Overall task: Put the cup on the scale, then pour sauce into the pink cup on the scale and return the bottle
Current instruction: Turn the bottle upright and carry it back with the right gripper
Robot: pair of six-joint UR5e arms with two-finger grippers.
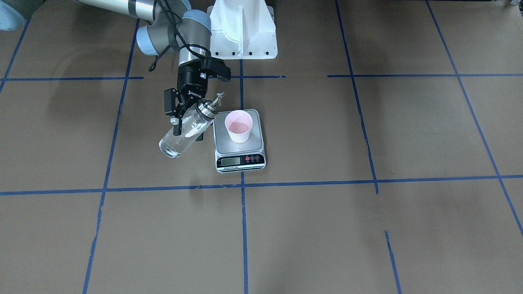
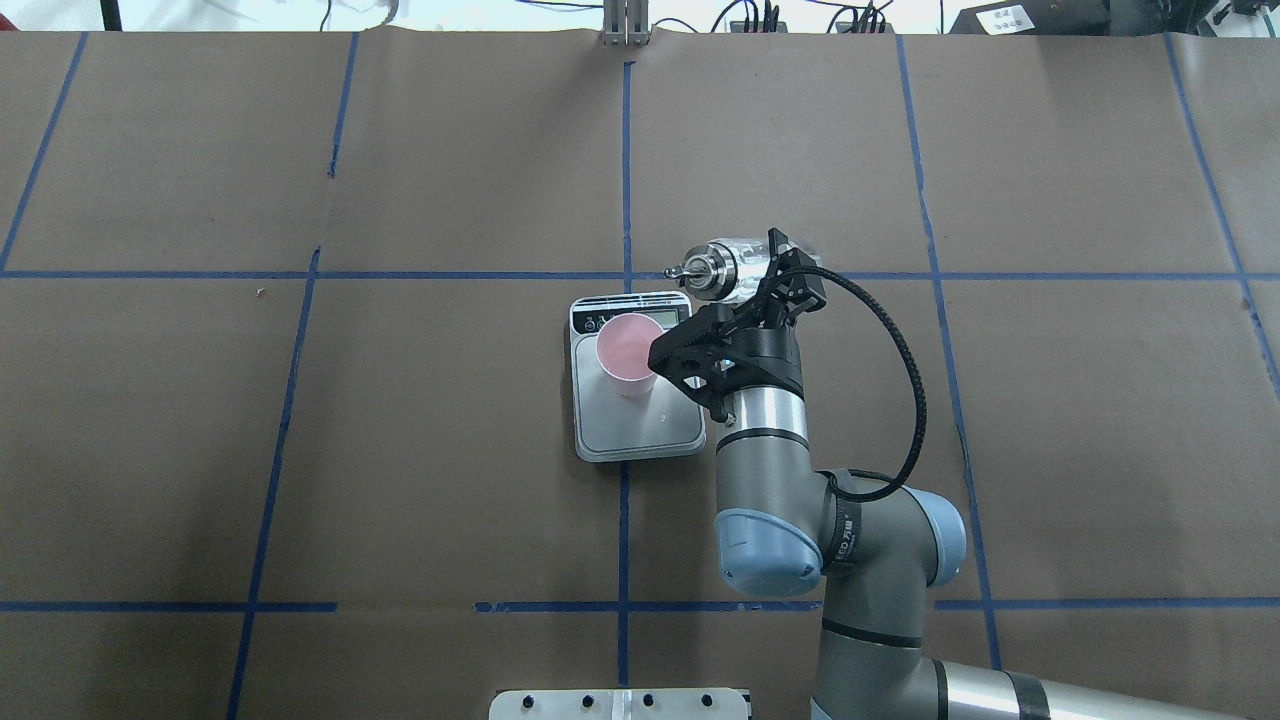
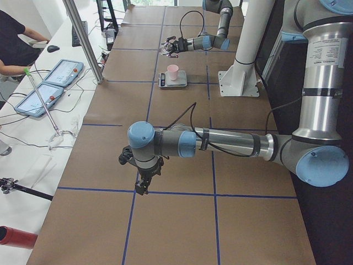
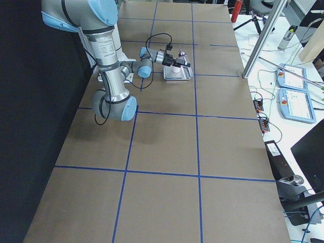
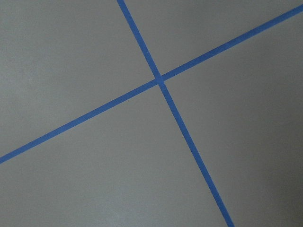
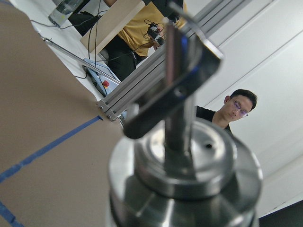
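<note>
My right claw (image 1: 188, 131) is clamped on the tilted bottle (image 1: 175, 143), spout just beside the cup (image 1: 239, 126) on the scale (image 1: 229, 146). If I tip it before the spout is over the rim, I'd wet the scale.

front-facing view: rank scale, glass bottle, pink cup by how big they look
1. Flat silver steel kitchen scale.
2. Clear glass bottle with silver pourer; the right tool holds it nearer the camera, so it looks inflated.
3. Small pale pink paper cup.
</note>
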